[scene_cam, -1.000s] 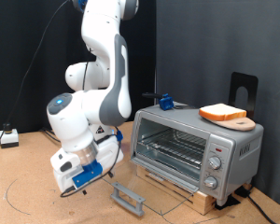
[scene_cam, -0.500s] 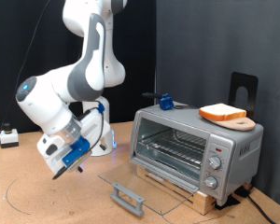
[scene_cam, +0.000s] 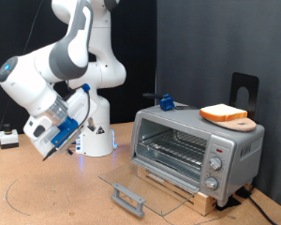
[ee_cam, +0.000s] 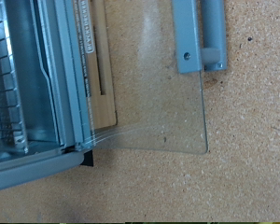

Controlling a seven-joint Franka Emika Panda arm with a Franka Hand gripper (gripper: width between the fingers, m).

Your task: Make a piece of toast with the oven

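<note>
Table [scene_cam: 28, 192]: oven [scene_cam: 197, 150] door now flat open, gripper [scene_cam: 49, 150] backed off left, fully open, toast [scene_cam: 223, 113] still on top.

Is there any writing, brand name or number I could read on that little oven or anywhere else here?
None is legible.
Oven: markings around its knobs are too small to read.
Oven door frame: a printed strip in the wrist view, too blurred to read.
Gripper, slice of bread: no text visible.

Oven [scene_cam: 199, 150] mouth unobstructed, door [ee_cam: 154, 89] down
</note>
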